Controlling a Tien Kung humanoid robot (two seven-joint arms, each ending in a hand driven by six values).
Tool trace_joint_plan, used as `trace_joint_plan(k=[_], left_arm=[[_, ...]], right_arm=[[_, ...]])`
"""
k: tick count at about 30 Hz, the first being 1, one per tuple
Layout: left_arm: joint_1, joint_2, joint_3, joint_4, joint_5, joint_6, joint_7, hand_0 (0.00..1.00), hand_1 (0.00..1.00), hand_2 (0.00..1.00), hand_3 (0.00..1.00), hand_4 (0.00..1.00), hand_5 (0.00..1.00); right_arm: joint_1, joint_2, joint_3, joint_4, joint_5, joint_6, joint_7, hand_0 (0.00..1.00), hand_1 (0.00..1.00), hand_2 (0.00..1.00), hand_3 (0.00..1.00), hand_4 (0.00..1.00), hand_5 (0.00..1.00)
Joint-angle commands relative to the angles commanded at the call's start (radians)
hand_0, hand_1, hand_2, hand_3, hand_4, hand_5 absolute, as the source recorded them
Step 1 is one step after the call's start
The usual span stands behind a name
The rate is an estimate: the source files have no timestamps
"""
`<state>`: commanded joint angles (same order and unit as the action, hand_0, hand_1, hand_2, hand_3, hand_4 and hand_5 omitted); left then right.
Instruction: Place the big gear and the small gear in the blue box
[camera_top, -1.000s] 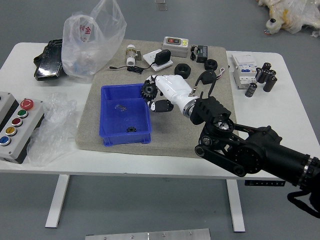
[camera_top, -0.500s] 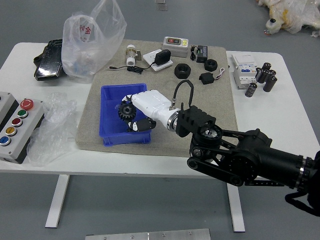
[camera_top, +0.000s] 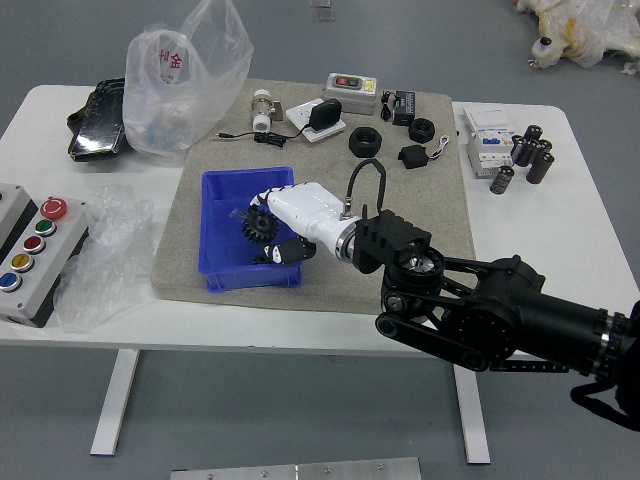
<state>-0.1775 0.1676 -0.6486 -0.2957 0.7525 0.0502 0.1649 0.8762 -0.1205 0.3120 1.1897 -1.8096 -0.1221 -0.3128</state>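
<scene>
Reaching in from four o'clock, the white-covered right hand (camera_top: 308, 215) apparently pinches the black toothed gear (camera_top: 261, 226) over the blue plastic box (camera_top: 225, 281), so release should land it inside.

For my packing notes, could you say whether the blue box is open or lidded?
Open: the blue box has no lid; its floor shows.

One head view looks forward and steeply down from high above the near edge of the white table (camera_top: 330, 333).
</scene>
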Motion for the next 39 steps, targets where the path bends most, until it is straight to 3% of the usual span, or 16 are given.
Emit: trace_joint_plan(k=[1,9,14,19,24,25,27,30,31,36,37,39], left_arm=[[0.000,0.000,0.000,0.000,0.000,0.000,0.000,0.678,0.501,0.528,0.702,0.673,0.315],[-0.001,0.000,0.003,0.000,-0.003,0.000,-0.002,0.678,0.504,0.528,0.702,0.672,0.313],[0.000,-0.002,0.006,0.000,-0.007,0.000,-0.003,0.678,0.504,0.528,0.701,0.670,0.309],[0.003,-0.005,0.009,0.001,-0.013,0.002,-0.005,0.678,0.501,0.528,0.701,0.670,0.309],[0.005,-0.006,0.018,0.002,-0.025,0.004,-0.011,0.678,0.501,0.528,0.701,0.670,0.309],[0.005,-0.006,0.020,0.002,-0.028,0.005,-0.013,0.678,0.502,0.528,0.701,0.671,0.308],[0.006,-0.006,0.024,0.003,-0.032,0.005,-0.015,0.678,0.502,0.528,0.701,0.671,0.308],[0.009,-0.009,0.030,0.004,-0.042,0.007,-0.019,0.678,0.502,0.528,0.701,0.671,0.308],[0.009,-0.010,0.033,0.004,-0.046,0.008,-0.020,0.678,0.501,0.528,0.701,0.670,0.308],[0.009,-0.013,0.031,0.006,-0.042,0.007,-0.023,0.678,0.501,0.528,0.701,0.670,0.308],[0.009,-0.013,0.032,0.007,-0.042,0.007,-0.023,0.678,0.501,0.528,0.702,0.671,0.308],[0.005,-0.012,0.036,0.008,-0.043,0.007,-0.028,0.678,0.501,0.528,0.702,0.671,0.308]], right_arm=[[0.000,0.000,0.001,0.000,-0.002,0.000,-0.002,0.894,0.943,0.998,0.998,0.845,0.290],[-0.003,-0.002,0.007,0.002,-0.016,-0.009,-0.009,0.905,0.954,0.998,0.998,0.881,0.309],[-0.035,-0.014,0.060,0.006,-0.030,-0.082,-0.007,0.876,0.932,0.998,0.998,0.850,0.319],[-0.103,-0.056,0.170,0.028,0.027,-0.165,0.018,0.866,0.925,0.998,0.998,0.839,0.327],[-0.188,-0.107,0.303,0.054,0.153,-0.248,0.107,0.866,0.925,0.998,0.998,0.839,0.327],[-0.207,-0.116,0.331,0.058,0.183,-0.260,0.128,0.830,0.921,0.962,0.998,0.823,0.384],[-0.246,-0.131,0.387,0.066,0.244,-0.275,0.174,0.830,0.921,0.962,0.998,0.823,0.384],[-0.312,-0.156,0.479,0.084,0.349,-0.285,0.252,0.830,0.921,0.962,0.998,0.823,0.384],[-0.334,-0.164,0.509,0.090,0.384,-0.286,0.279,0.804,0.894,0.932,0.995,0.820,0.440],[-0.430,-0.193,0.629,0.114,0.527,-0.283,0.392,0.804,0.894,0.932,0.995,0.820,0.440],[-0.447,-0.198,0.649,0.120,0.550,-0.282,0.411,0.778,0.863,0.910,0.957,0.819,0.501],[-0.484,-0.206,0.689,0.136,0.599,-0.276,0.453,0.778,0.863,0.910,0.957,0.819,0.501]])
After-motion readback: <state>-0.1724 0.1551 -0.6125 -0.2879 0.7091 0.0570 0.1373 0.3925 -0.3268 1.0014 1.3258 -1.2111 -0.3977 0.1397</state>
